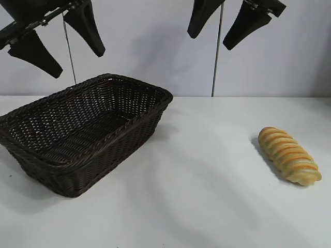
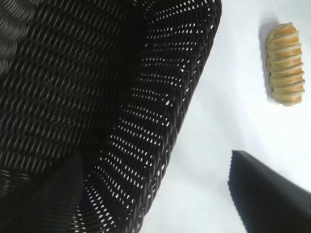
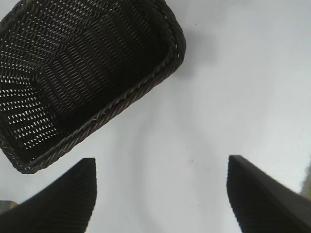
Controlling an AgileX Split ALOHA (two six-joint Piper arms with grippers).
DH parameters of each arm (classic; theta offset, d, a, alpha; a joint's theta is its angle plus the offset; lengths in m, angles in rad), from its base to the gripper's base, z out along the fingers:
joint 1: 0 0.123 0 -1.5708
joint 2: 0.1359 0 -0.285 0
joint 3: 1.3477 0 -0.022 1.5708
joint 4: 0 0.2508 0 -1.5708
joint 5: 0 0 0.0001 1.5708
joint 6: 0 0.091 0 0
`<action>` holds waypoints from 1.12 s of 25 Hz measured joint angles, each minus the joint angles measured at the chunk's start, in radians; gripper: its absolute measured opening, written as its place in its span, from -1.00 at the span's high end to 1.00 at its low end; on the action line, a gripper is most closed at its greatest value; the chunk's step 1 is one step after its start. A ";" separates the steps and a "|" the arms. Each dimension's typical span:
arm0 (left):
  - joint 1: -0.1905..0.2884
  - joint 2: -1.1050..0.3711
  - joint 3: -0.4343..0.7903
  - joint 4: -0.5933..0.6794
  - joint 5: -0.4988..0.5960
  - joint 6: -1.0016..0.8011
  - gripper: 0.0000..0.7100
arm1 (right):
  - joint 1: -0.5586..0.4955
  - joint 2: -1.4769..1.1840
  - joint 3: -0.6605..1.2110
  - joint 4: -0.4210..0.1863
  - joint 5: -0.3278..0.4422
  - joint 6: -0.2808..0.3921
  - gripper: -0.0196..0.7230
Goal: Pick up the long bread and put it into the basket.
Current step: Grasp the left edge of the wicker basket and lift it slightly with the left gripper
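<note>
The long bread (image 1: 289, 155), golden-tan with orange-brown ridges, lies on the white table at the right; it also shows in the left wrist view (image 2: 285, 63). The dark brown wicker basket (image 1: 129, 124) stands at the left, empty; its wall shows in the left wrist view (image 2: 165, 121) and its rim in the right wrist view (image 3: 131, 97). My left gripper (image 1: 77, 62) hangs open high above the basket's back edge. My right gripper (image 1: 209, 42) hangs open high above the table's middle, left of and well above the bread. Both are empty.
The white table (image 1: 207, 196) runs to a pale back wall. Two thin vertical rods (image 1: 215, 57) stand at the back behind the grippers. Bare tabletop lies between basket and bread.
</note>
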 joint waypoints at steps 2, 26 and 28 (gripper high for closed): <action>0.000 0.000 0.000 0.026 0.001 -0.098 -0.68 | 0.000 0.000 0.000 0.000 0.000 0.000 -0.51; 0.000 0.000 0.000 0.246 0.102 -0.518 -0.68 | 0.000 0.000 0.000 0.000 0.000 0.000 -0.51; 0.000 0.000 0.000 0.246 0.106 -0.518 -0.68 | 0.000 0.000 0.000 0.000 0.000 0.000 -0.51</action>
